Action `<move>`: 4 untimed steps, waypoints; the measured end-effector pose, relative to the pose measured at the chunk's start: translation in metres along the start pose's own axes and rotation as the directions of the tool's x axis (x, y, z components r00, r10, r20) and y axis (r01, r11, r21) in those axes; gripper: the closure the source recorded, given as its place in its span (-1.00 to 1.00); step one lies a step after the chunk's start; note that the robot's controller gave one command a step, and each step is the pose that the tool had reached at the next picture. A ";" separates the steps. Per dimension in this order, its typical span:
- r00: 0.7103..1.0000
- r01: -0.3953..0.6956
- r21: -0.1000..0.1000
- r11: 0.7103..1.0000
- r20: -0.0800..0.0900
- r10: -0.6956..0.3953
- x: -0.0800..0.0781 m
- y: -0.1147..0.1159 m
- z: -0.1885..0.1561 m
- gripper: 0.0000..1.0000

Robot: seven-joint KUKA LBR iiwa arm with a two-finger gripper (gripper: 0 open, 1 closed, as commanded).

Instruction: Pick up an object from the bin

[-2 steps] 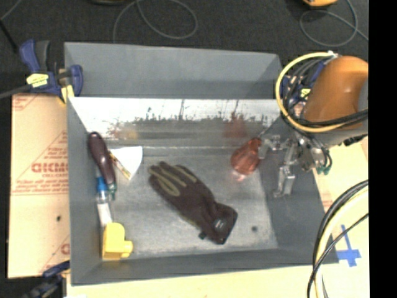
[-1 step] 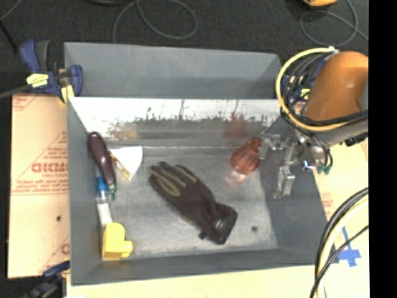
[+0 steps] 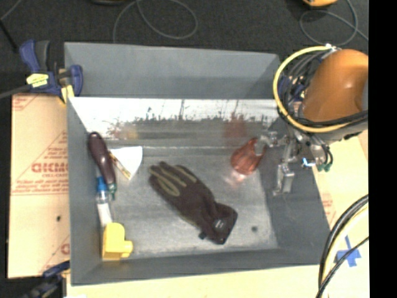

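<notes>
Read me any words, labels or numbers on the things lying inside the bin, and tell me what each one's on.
No text can be read on anything in the bin.
Dark glove: pale stripes on the fingers, no letters; a small pale mark at the cuff, too small to read.
Yellow block: blank.
Dark red tool handle: no lettering shows.

The grey bin (image 3: 260, 203) carries a few loose things on its floor. A dark glove (image 3: 189, 197) lies flat in the middle, fingers toward the back left, cuff toward the front right. Near the back right lies a reddish see-through piece (image 3: 245, 158). Along the left wall a dark-handled tool (image 3: 99, 157) lies just beside a white wedge (image 3: 129, 157); nearer the front come a blue-and-white pen (image 3: 103, 202) and a yellow block (image 3: 116, 241) in the front left corner
</notes>
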State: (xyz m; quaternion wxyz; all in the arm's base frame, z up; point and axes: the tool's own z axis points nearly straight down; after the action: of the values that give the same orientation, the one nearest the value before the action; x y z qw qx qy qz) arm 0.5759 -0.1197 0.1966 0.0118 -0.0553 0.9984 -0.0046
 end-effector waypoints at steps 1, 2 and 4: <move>0.990 0.140 -0.011 0.990 -0.017 -0.140 0.020 0.018 0.044 -1.00; 0.994 -0.111 -0.004 0.994 -0.010 0.110 0.020 0.055 0.045 -1.00; 0.991 0.133 -0.007 0.991 -0.010 -0.133 0.044 0.078 0.070 -1.00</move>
State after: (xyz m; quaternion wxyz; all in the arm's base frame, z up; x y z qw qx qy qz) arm 0.5252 -0.0476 0.1249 0.0061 -0.1216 0.9926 -0.0026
